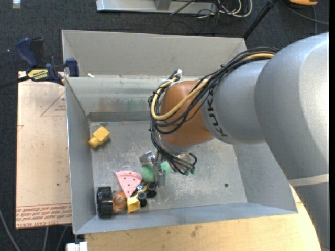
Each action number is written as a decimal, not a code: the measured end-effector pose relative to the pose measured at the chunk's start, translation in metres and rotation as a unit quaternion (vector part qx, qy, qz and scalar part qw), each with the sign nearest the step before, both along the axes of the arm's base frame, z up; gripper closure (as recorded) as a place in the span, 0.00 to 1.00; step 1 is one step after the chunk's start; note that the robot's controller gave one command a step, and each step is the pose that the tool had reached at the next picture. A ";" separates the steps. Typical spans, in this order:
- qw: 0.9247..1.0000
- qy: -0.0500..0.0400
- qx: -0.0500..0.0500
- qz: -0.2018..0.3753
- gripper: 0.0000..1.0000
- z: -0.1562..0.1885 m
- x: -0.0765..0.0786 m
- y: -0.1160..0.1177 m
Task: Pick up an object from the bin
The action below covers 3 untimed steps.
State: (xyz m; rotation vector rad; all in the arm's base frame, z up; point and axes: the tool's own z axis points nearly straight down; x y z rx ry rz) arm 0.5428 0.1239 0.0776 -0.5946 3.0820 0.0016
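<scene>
Camera view: one pink wedge (128, 180); one black wheel (104, 201).

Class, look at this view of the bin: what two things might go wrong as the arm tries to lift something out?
First, the pincer sits against a green piece that seems to touch a pink wedge, so it may drag or lift both. Second, that heap crowds the bin's front wall, so a nudge could jam the black wheel and small yellow piece into the corner.
</scene>
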 end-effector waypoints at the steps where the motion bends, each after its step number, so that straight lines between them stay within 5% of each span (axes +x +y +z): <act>1: 1.000 0.000 0.000 -0.005 1.00 0.121 0.009 -0.010; 2: 1.000 0.000 0.000 -0.005 1.00 0.121 0.009 -0.010; 3: 1.000 -0.001 0.000 -0.007 1.00 0.190 0.031 -0.003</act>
